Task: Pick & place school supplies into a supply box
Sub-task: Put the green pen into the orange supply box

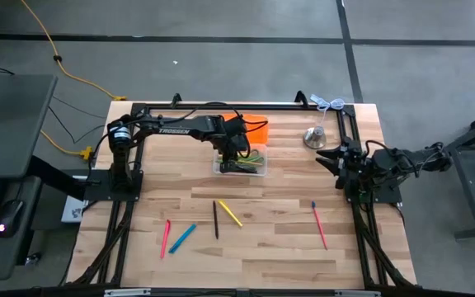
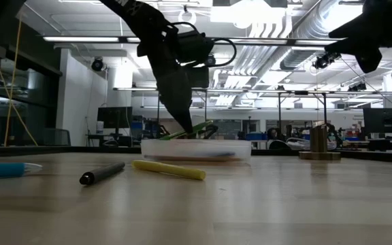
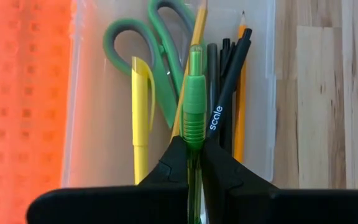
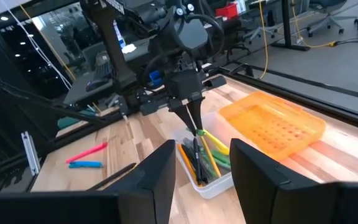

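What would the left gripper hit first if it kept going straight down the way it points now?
The left gripper, shut on a green pen, points down into the supply box. The pen's tip would probably meet the supplies lying there first, likely the green-handled scissors or black pens; depth is unclear.

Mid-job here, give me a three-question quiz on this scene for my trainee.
1. True or false: the left pincer is shut on a green pen over the box.
2. How many supplies lie loose on the table?
3. The scissors are: A) in the box B) beside the bell C) in the right pincer.

Key: 1 true; 2 five; 3 A.
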